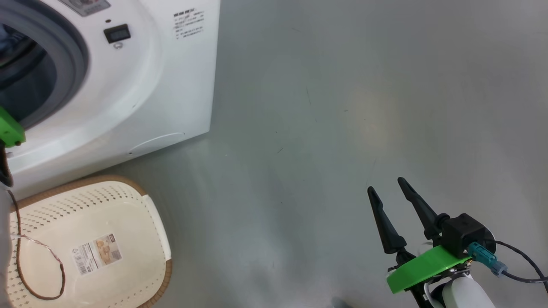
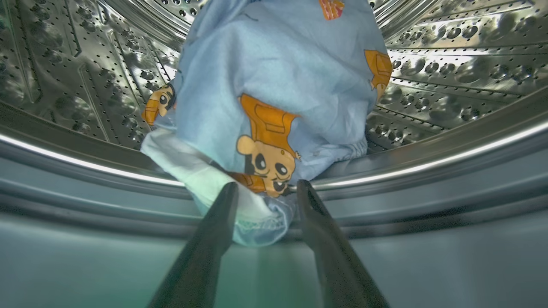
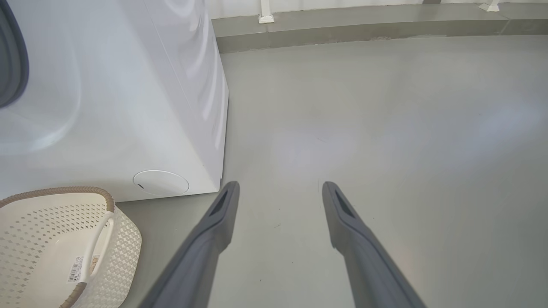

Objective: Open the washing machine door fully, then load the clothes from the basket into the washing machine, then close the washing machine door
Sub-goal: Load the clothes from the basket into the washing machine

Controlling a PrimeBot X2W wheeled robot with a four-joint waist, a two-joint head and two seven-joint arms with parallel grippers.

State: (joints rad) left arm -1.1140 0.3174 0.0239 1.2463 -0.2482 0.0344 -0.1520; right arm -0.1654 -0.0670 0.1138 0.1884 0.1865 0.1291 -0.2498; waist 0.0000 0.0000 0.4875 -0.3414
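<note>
Floor [image 1: 321,107] was smooth grey, slightly glossy, with a few faint dark scuffs and specks and a pale light patch. At its far edge ran a low raised kerb [image 3: 364,30] with small white post feet [image 3: 266,17] on it. White washing machine [image 1: 171,85] stood directly on the floor, round cap [image 3: 160,182] low on its front. Cream perforated basket [image 1: 85,199] with brown rim sat on the floor just in front of the machine, near that cap, label [image 1: 96,253] on its base.
</note>
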